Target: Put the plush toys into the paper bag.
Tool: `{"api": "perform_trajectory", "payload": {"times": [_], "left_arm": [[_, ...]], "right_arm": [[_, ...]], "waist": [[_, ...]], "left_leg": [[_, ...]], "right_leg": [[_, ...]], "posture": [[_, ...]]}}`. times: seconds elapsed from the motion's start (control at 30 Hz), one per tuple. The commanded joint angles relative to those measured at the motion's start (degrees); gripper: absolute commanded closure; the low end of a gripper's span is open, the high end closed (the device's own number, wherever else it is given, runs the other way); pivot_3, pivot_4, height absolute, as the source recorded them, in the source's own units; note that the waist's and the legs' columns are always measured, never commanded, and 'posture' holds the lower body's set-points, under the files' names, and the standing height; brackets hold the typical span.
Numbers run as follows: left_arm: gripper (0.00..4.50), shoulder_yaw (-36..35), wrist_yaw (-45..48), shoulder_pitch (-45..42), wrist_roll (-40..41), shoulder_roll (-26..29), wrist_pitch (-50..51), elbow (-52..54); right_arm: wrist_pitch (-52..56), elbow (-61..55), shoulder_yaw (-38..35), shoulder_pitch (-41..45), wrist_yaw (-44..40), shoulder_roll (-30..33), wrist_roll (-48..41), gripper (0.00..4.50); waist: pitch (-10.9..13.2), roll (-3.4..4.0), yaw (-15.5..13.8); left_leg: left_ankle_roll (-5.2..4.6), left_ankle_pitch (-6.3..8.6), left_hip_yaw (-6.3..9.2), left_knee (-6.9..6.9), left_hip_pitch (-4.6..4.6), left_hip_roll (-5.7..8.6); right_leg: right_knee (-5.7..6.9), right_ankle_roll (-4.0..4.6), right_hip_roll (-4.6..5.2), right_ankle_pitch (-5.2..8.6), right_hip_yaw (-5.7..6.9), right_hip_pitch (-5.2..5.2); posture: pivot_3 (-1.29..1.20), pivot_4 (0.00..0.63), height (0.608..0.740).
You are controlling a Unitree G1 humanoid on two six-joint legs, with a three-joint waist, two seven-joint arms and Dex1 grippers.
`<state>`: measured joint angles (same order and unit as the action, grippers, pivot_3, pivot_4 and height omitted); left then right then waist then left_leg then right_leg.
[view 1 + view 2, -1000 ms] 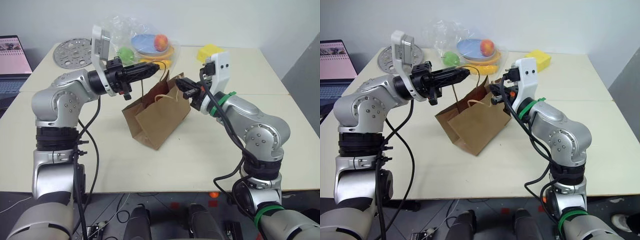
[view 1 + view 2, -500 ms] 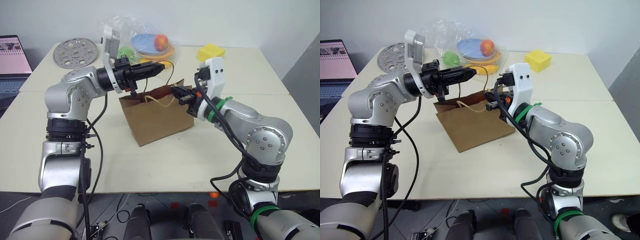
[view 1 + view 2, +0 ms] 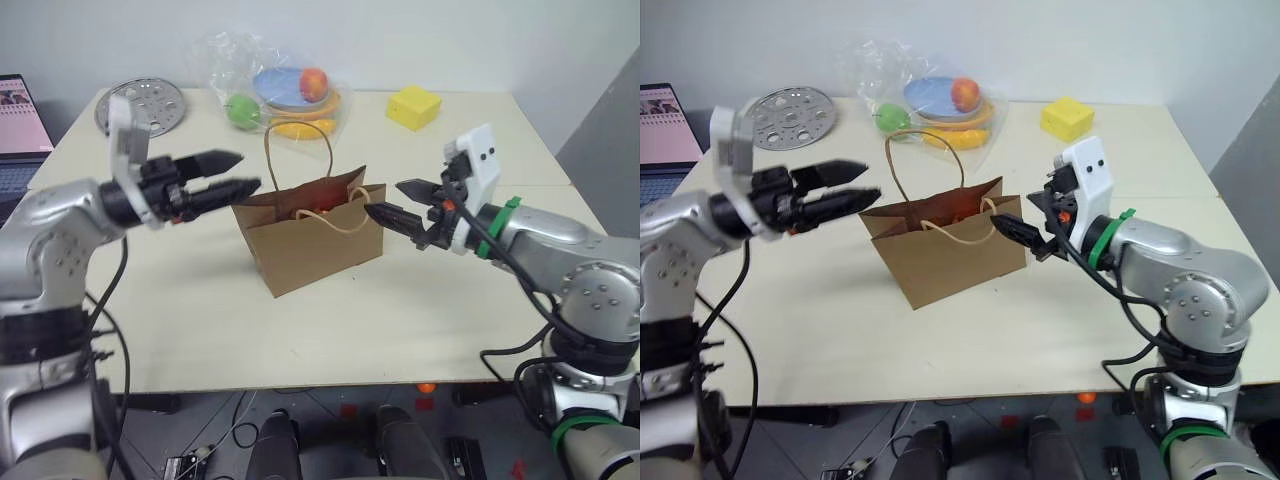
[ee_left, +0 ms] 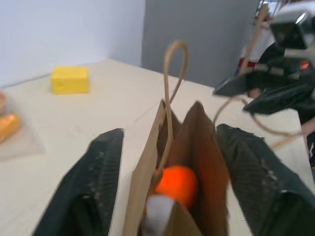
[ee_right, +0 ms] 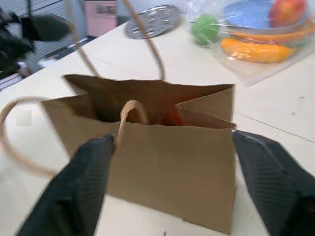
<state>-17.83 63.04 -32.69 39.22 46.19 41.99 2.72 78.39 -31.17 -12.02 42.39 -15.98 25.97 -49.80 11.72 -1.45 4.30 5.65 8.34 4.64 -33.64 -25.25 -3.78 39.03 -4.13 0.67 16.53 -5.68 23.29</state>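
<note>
The brown paper bag [image 3: 312,243] stands upright and open in the middle of the table, one loop handle raised, the other drooping to the right. Inside it, in the left wrist view, lie an orange plush toy [image 4: 176,185] and a white plush toy [image 4: 158,215]. My left gripper [image 3: 248,171] hovers open just left of the bag's mouth, holding nothing. On the bag's right side my right gripper [image 3: 382,197] is open too, its lower finger close to the drooping handle [image 3: 348,216]. The bag [image 5: 162,147] also faces the right wrist view.
At the back of the table lie a clear plastic bag of fruit with a blue plate [image 3: 290,92], a yellow block [image 3: 414,106] and a perforated metal disc [image 3: 150,104]. A laptop [image 3: 20,110] sits at the far left.
Both grippers have let go of the handles, opened and drawn apart to either side. The bag, tilted a second ago, now stands upright on the table.
</note>
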Motion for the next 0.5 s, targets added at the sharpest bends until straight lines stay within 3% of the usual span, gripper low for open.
{"api": "perform_trajectory", "payload": {"times": [0.03, 0.27, 0.5], "left_arm": [[0.03, -2.3, 0.9, 3.8, -0.2, 1.1, -3.7, 1.7], [0.03, 4.5, 3.8, 2.4, -5.6, -2.0, -13.7, -5.3], [0.03, 8.1, 5.9, 2.4, -8.2, -3.4, -18.8, -8.9]], "right_arm": [[-0.6, 1.2, -0.6, 4.6, -7.3, 6.0, -3.5, 0.00], [-5.6, 6.6, 4.4, 9.9, -22.2, 14.3, -5.2, 0.00], [-5.8, 7.0, 7.4, 13.9, -22.7, 13.8, -4.9, 0.00]], "waist": [[0.0, 0.04, -0.2], [0.0, -0.01, -1.2], [0.0, 0.00, -1.0]], "left_leg": [[0.00, 0.00, 0.00, -0.03, 0.00, 0.00], [0.00, 0.00, -0.07, -0.22, 0.02, 0.02], [-0.01, 0.01, -0.06, -0.06, -0.01, -0.01]], "right_leg": [[0.00, 0.00, 0.00, 0.00, 0.01, 0.00], [-0.04, 0.28, 0.00, 0.40, -0.04, -0.08], [-0.02, 0.17, -0.02, 0.09, -0.01, 0.02]], "posture": [[0.00, 0.150, 0.740], [0.00, 0.150, 0.740], [0.00, 0.150, 0.740]]}}
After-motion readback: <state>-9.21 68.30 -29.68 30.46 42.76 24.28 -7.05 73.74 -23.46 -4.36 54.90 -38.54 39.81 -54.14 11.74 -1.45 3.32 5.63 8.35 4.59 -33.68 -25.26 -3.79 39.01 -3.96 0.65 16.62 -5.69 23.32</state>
